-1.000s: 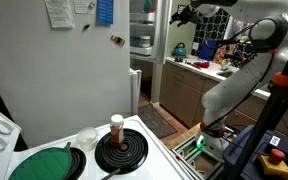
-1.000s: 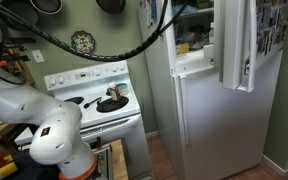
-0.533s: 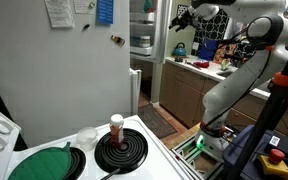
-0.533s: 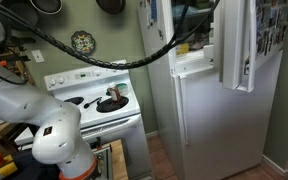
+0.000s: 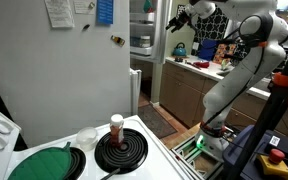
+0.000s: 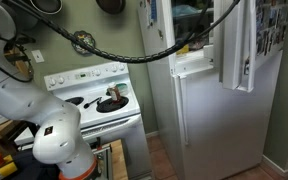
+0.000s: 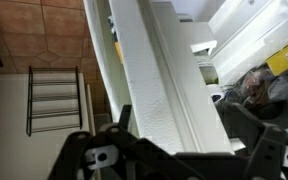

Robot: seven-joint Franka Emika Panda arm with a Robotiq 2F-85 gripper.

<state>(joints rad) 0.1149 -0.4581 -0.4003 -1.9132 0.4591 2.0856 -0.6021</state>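
Right, the claw (image 5: 177,19) is up high at one o'clock in an exterior view, beside the open top of the fridge (image 5: 74,70). In the wrist view its jaws are spread wide, with the white freezer door (image 7: 154,80) edge slanting from eleven o'clock toward the gap between them; contact I cannot tell. Well apart at six o'clock, a white-capped bottle (image 5: 117,127) stands on the stove (image 5: 154,140)

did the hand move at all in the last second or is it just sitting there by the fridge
Yes. In an exterior view the hand has shifted left and slightly down, ending closer to the open top of the fridge.
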